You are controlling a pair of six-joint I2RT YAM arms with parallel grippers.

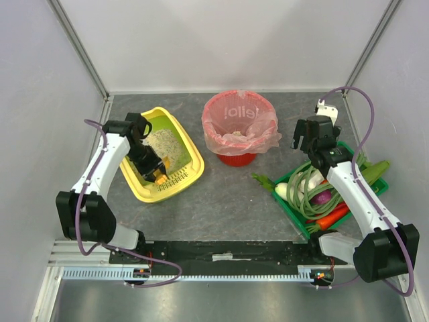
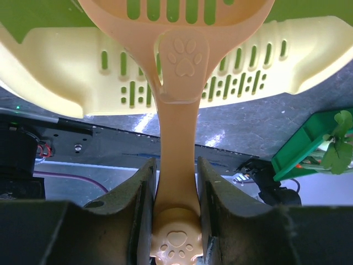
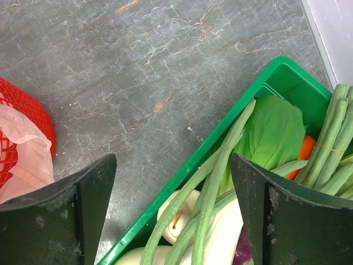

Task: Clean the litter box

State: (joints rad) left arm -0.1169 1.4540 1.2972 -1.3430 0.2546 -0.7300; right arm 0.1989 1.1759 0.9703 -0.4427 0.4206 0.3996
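Left gripper (image 2: 176, 185) gripped an orange slotted plastic scoop (image 2: 177, 124) over the yellow rounded plastic litter box (image 2: 311, 58) at ten o'clock; right gripper (image 3: 174, 165) gaped wide.

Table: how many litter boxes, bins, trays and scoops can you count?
Yellow litter box: 1
Red bin: 1
Green tray: 1
Orange scoop: 1
Total: 4
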